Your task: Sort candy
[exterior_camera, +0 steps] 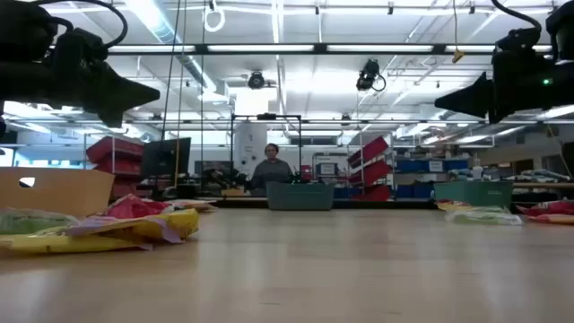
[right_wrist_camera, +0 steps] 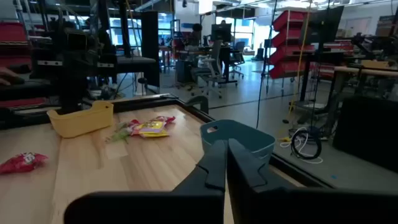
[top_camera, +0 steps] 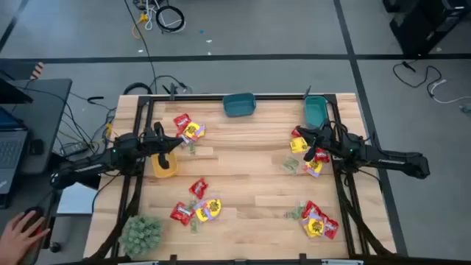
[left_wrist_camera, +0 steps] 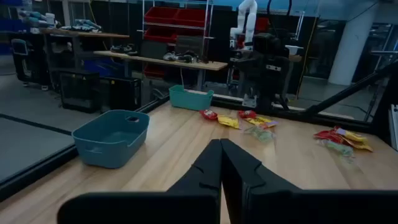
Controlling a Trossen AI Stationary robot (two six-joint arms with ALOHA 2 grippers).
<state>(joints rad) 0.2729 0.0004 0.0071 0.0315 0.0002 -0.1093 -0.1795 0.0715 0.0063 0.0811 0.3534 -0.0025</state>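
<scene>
The candy lies in several small heaps of red and yellow packets on the wooden table: far left (top_camera: 188, 127), near left (top_camera: 200, 206), right (top_camera: 303, 156) and near right (top_camera: 318, 221). My left gripper (top_camera: 174, 144) is shut and empty, held above the table next to a yellow bin (top_camera: 163, 166); its closed fingers show in the left wrist view (left_wrist_camera: 221, 163). My right gripper (top_camera: 309, 147) is shut and empty above the right heap; its closed fingers show in the right wrist view (right_wrist_camera: 225, 163). In the low view both hang well above the tabletop.
Two teal bins stand at the far edge, one in the middle (top_camera: 239, 104) and one at the right (top_camera: 316, 110). A green fuzzy plant ball (top_camera: 141, 232) sits at the near left corner. A person's hand (top_camera: 18, 230) rests beside the table's left; another person (exterior_camera: 272, 167) sits beyond it.
</scene>
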